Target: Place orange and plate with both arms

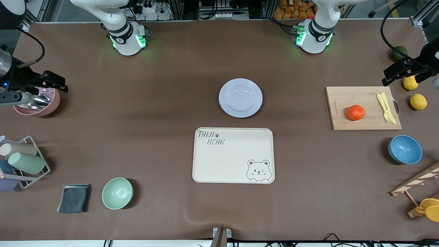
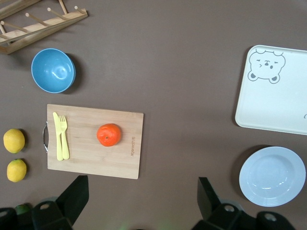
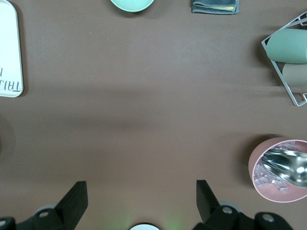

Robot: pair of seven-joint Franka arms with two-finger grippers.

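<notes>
The orange sits on a wooden cutting board toward the left arm's end of the table; it also shows in the left wrist view. The pale lavender plate lies mid-table, just farther from the front camera than the cream bear tray; the left wrist view shows the plate too. My left gripper is open and empty, up in the air over the lemons' corner. My right gripper is open and empty, high over a pink bowl.
A yellow fork and knife lie on the board. Two lemons, a dark green fruit, a blue bowl and a wooden rack are near it. A cup rack, grey cloth and green bowl sit at the right arm's end.
</notes>
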